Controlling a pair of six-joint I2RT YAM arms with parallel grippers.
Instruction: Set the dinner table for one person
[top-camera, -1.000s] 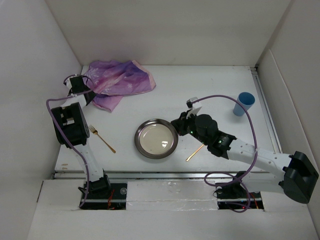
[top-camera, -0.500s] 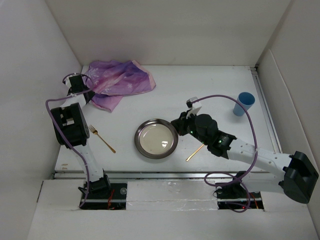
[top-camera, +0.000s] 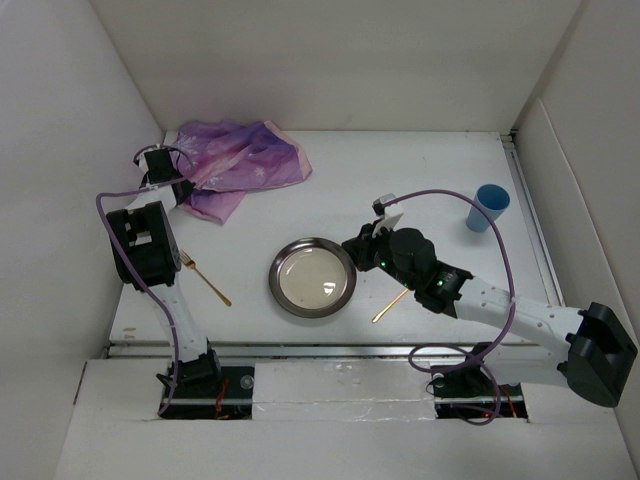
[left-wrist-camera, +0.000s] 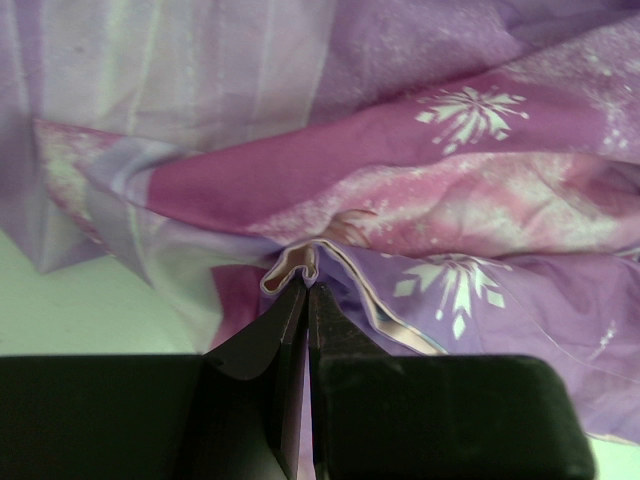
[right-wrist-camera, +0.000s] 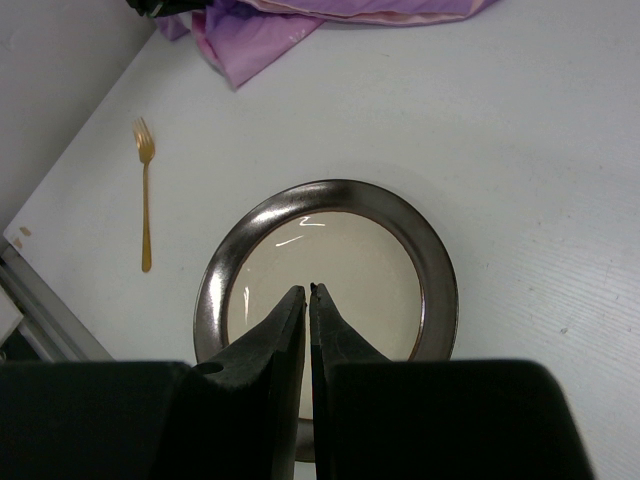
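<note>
My left gripper (left-wrist-camera: 306, 288) is clenched on a fold of the placemat (left-wrist-camera: 450, 200). The right gripper (right-wrist-camera: 309, 290) is closed, empty, above the plate (right-wrist-camera: 437, 285). Next I should pull the placemat flat.

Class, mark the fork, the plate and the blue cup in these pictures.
fork (top-camera: 206, 279), top external view, middle of its gold handle.
plate (top-camera: 312, 277), top external view, bare cream centre.
blue cup (top-camera: 489, 206), top external view, its open top.
</note>
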